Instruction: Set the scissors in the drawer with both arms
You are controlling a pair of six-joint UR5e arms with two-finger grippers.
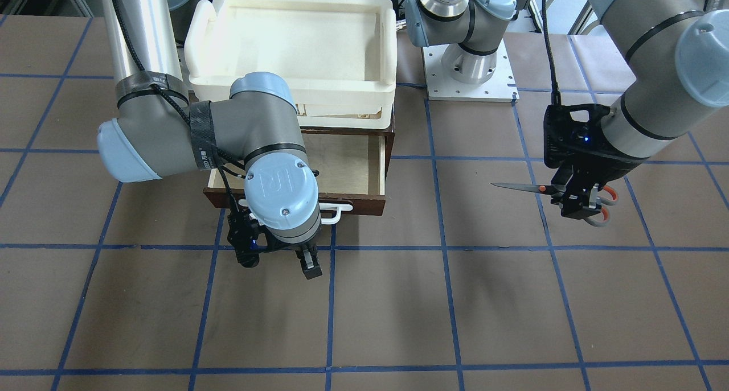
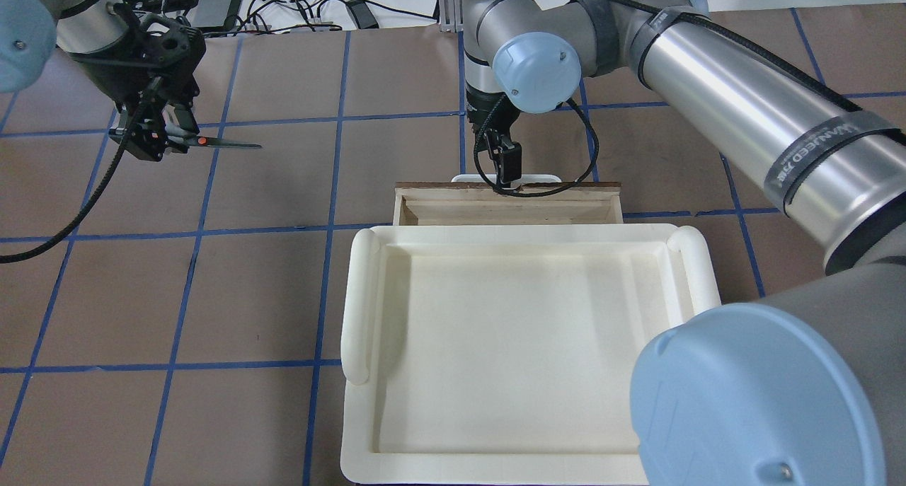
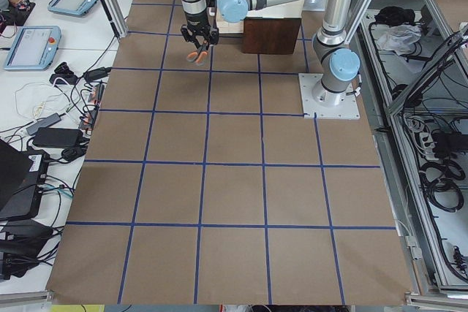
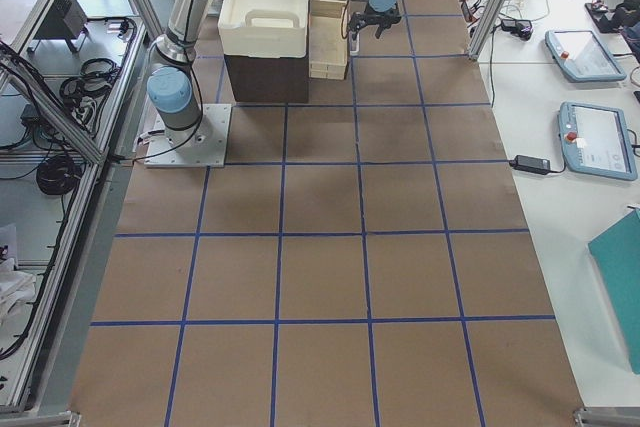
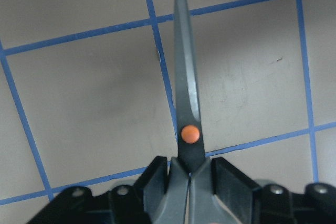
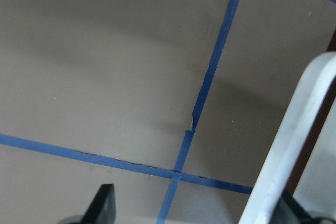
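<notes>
The scissors (image 1: 527,187) were held clear above the table (image 1: 398,311) by the left gripper (image 1: 578,202), well apart from the drawer (image 1: 347,163). They were pinched between the fingers (image 5: 231,179) just behind the orange pivot. The handles were left sticking out on the far side of the gripper, and the closed blades were kept roughly level, pointed toward the drawer's side of the table.

The drawer was seen standing open beneath a cream tray (image 1: 388,44), and the part of its pale plywood inside that showed was bare. The right gripper (image 1: 278,261) was positioned in front of the dark brown drawer front, at the white bar handle (image 1: 337,212). Its fingers (image 1: 310,266) were spread wide and nothing was held between them. In the right wrist view the handle was seen just beside one finger, but whether it was touched could not be told.
</notes>
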